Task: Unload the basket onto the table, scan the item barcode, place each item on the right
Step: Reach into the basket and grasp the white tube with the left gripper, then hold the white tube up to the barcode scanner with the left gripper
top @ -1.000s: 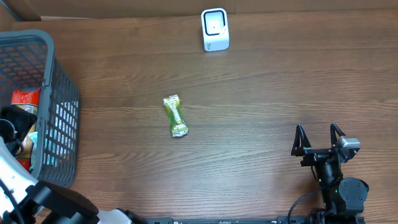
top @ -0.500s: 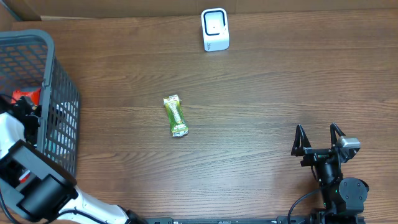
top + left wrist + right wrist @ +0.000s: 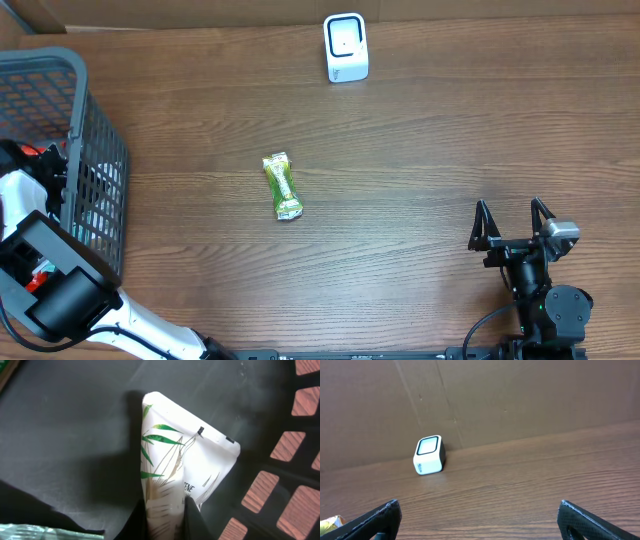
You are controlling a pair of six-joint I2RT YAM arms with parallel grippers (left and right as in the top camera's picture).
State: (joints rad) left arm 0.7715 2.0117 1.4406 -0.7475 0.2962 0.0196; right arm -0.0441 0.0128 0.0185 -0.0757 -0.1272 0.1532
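Early stage: left pincer [image 3: 166,512] pinching white leaf-printed pouch [image 3: 175,460] inside grey plastic mesh basket [image 3: 100,170], not yet carried to white box scanner [image 3: 346,47]. Right pincer [image 3: 510,210] spread, idle over worktop [image 3: 420,150]. Scan pending.

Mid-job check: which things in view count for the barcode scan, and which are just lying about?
In the job:
- white leaf-print pouch, pinched in the shut left tool
- scanner at the table's far edge

Lying about for now:
- green wrapped snack, alone mid-table
- basket, only the container the pouch is in
- right tool, open and holding nothing
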